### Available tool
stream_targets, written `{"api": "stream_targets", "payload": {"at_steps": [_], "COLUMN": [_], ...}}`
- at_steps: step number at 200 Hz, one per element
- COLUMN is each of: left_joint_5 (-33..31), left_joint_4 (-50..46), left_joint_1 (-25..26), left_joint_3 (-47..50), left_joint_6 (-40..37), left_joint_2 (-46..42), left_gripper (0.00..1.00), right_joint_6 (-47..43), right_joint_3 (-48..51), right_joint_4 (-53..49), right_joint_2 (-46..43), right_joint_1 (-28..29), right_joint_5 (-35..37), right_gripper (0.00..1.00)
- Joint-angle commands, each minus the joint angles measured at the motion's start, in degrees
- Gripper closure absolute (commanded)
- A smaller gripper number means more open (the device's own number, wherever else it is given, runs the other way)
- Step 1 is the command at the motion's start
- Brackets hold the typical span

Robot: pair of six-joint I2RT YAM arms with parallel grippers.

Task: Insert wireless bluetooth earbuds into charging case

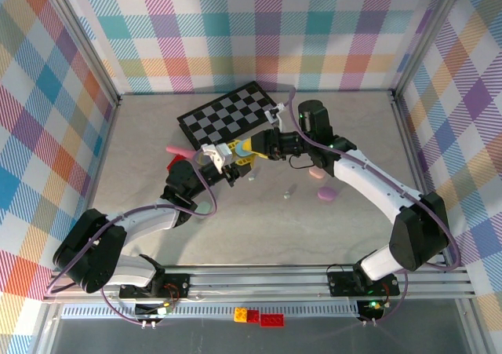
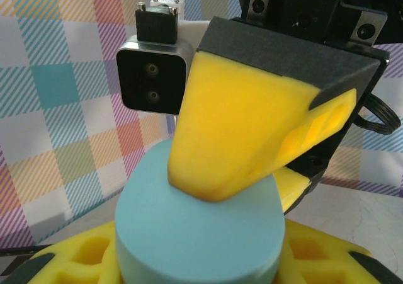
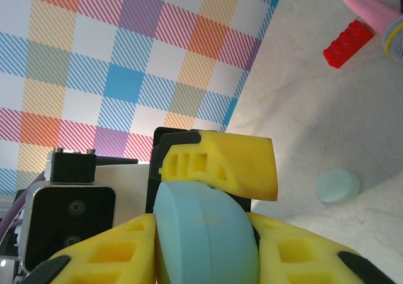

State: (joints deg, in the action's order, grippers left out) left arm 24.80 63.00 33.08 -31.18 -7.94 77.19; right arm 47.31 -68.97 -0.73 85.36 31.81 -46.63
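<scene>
The left arm [image 1: 149, 217] and right arm [image 1: 369, 177] have white links between bulky black joints, with lilac cables [image 1: 205, 189] trailing alongside. The left gripper [image 2: 201, 259] and right gripper [image 3: 208, 252] carry yellow fingers [image 2: 239, 126] with ribbed cut-outs and black backing. Silver screws [image 2: 258, 5] stud the black mount beside a silver-and-black two-lens camera block [image 2: 151, 76].

Plaid walls [image 1: 259, 32] in crossing bands of pink, blue, yellow and purple closed in the back and both sides. Below them lay a pale, faintly marbled desk [image 1: 259, 236], evenly lit. A slim metal frame [image 1: 149, 93] edged the foot of the walls, and a grooved aluminium rail [image 1: 259, 279] ran along the near edge.
</scene>
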Motion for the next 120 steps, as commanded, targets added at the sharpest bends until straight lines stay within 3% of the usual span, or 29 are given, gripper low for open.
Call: {"api": "stream_targets", "payload": {"at_steps": [1, 9, 46, 59, 90, 120], "left_joint_5": [0.4, 0.3, -0.9, -1.5, -3.3, -7.5], "left_joint_4": [0.7, 0.0, -5.1, -8.0, -18.1, -27.0], "left_joint_1": [-0.5, -0.5, -0.6, -0.6, -0.6, -0.4], "left_joint_3": [1.0, 1.1, 2.4, 3.4, 5.2, 6.7], "left_joint_6": [-0.1, -0.3, -2.9, -3.8, -4.9, -4.8], "left_joint_2": [-0.6, -1.0, -3.6, -5.2, -10.6, -16.1], "left_gripper": [0.57, 0.54, 0.14, 0.05, 0.0, 0.0], "right_joint_6": [0.7, 0.3, -0.4, -2.4, -6.1, -6.0], "right_joint_3": [1.1, 1.4, 4.9, 6.3, 10.1, 12.6], "right_joint_4": [3.1, 2.8, 3.1, 1.0, -2.4, 0.5], "right_joint_2": [-0.4, -0.7, -2.7, -3.4, -2.4, 2.8], "right_joint_1": [-0.7, -0.9, -3.4, -4.6, -7.7, -10.4], "right_joint_5": [-0.1, 0.6, 5.4, 9.1, 20.1, 23.8], "right_gripper": [0.73, 0.74, 0.78, 0.78, 0.79, 0.79]}}
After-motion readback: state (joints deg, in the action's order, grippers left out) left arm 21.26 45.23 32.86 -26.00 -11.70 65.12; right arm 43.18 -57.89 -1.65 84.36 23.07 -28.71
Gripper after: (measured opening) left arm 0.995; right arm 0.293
